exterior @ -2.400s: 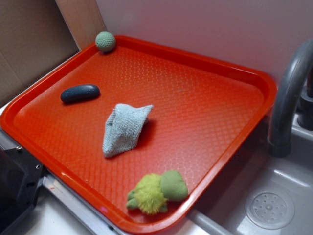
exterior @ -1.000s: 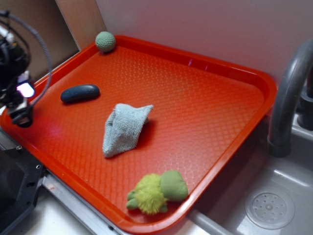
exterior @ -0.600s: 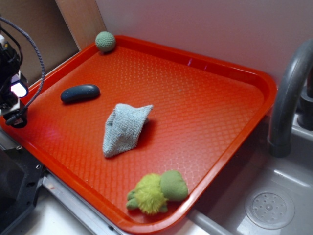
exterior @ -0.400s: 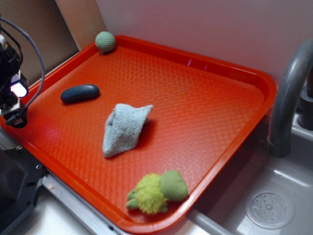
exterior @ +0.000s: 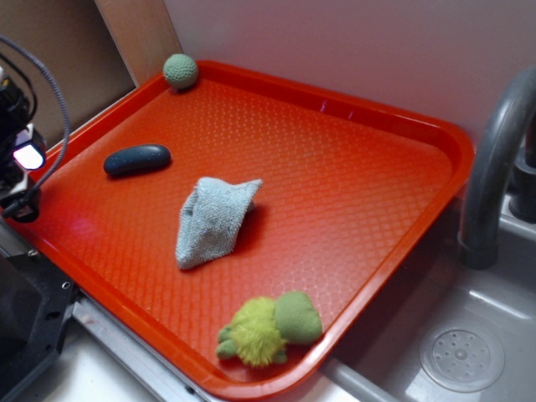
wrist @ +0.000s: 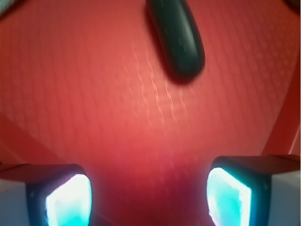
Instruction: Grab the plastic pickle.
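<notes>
Edging left since earlier, spread fingers (wrist: 68, 202) hover empty short of the plastic pickle (wrist: 176, 37).

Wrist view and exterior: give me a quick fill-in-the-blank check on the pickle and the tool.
1. The plastic pickle lies on the ____ tray.
2. The tool is ____, with nothing between its fingers.
3. The object nearest the pickle is the blue ____.
4. The knitted ball sits in the tray's far ____.

Missing words: red; open; cloth; corner

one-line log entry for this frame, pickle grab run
phase: approach | gripper: open, empty, over tray left edge | plastic pickle: lying flat on tray, untouched, ahead of fingers | contact: none
</notes>
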Robot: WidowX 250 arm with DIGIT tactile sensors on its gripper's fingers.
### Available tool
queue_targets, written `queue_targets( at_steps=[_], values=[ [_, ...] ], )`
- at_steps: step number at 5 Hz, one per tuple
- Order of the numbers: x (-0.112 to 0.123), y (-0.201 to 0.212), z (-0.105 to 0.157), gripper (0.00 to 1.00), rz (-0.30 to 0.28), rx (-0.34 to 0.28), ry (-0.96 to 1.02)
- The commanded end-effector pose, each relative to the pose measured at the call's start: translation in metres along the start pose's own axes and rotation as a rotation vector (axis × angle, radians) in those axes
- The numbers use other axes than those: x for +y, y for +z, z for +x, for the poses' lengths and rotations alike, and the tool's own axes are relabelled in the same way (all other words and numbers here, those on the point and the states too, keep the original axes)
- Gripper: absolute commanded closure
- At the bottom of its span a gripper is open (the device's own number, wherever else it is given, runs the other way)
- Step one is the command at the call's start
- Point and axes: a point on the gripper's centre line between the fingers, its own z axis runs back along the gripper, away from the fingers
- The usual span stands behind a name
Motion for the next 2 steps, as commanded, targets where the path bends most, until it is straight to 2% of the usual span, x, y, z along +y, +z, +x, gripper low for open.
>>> queue_targets(
  at_steps=[1, 2],
  values=[
    [-0.004, 0.027, 0.063, 0.00, 0.082, -0.010, 0.053],
    [-0.023, 0.031, 0.133, 0.00, 0.071, 0.004, 0.031]
  ],
)
